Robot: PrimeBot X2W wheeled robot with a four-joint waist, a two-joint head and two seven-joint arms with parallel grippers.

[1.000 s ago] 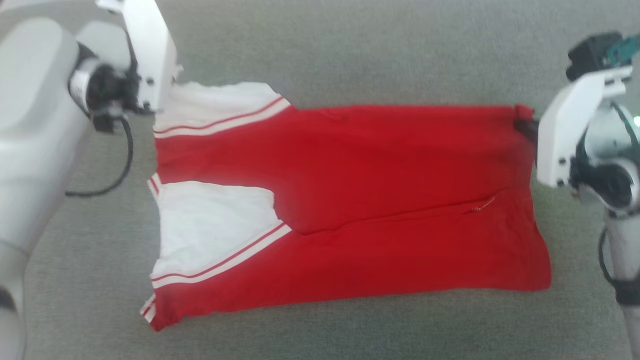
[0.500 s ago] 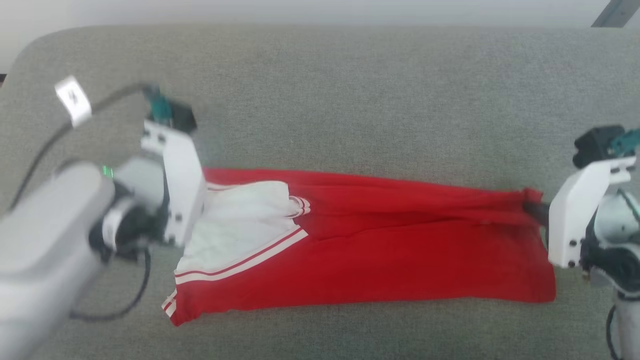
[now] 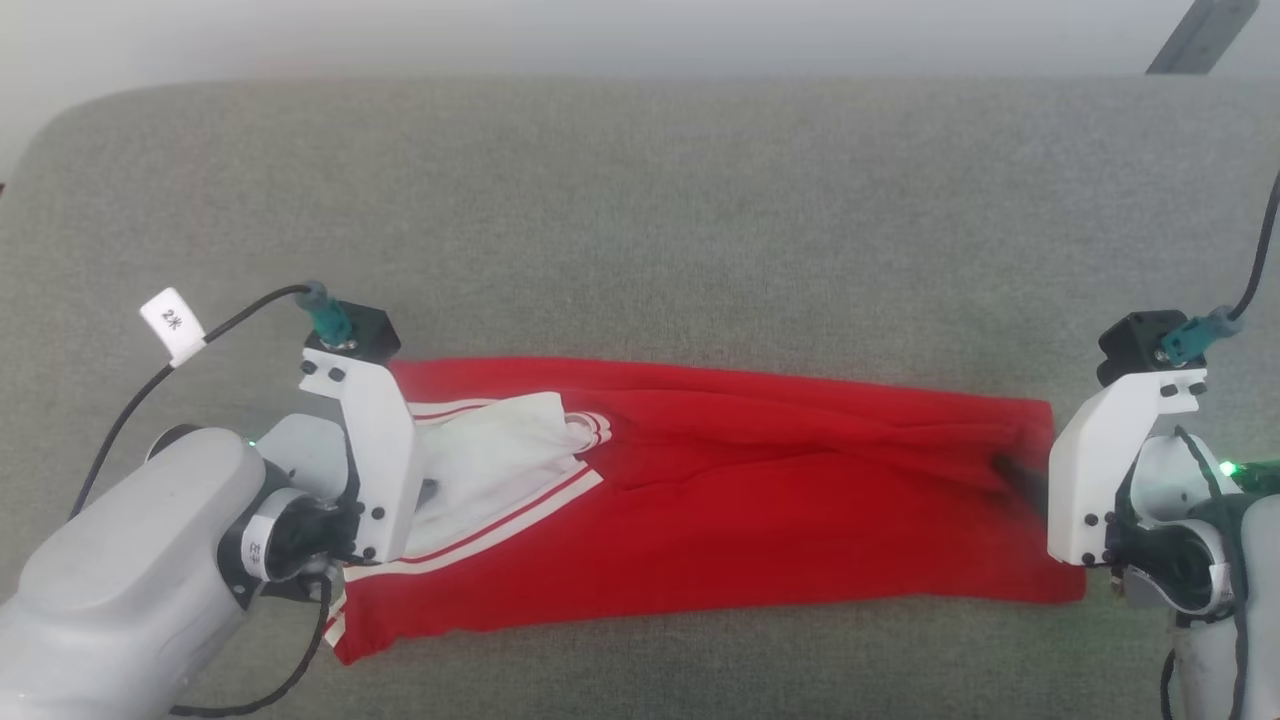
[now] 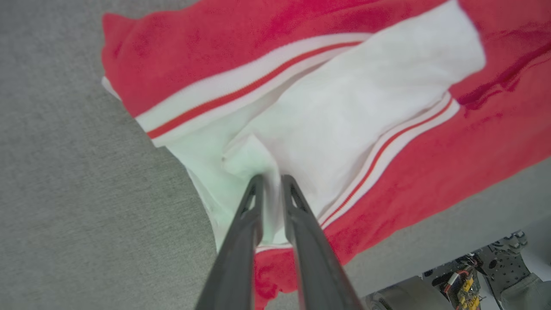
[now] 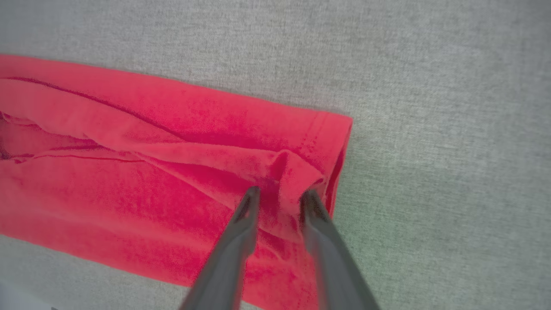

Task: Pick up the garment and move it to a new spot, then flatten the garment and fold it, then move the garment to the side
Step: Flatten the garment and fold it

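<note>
The garment [image 3: 750, 500] lies on the grey surface as a long red band folded lengthwise, with a white sleeve and its striped trim at the left end. My left gripper [image 3: 428, 492] rests on that sleeve. In the left wrist view my left gripper [image 4: 271, 181] has its fingers a little apart, with white cloth [image 4: 344, 107] showing between them. My right gripper [image 3: 1012, 470] is at the hem end. In the right wrist view my right gripper [image 5: 280, 193] stands open astride a raised fold of red cloth [image 5: 129, 172].
The grey padded surface [image 3: 640, 220] stretches well beyond the garment, with a rounded corner at the far left. A cable with a white tag [image 3: 172, 325] loops off my left wrist. A metal bar [image 3: 1200, 35] crosses the far right corner.
The head camera has shifted. Both grippers brought the garment's far edge over toward the near edge and down onto the surface. The fingers of both have since parted.
</note>
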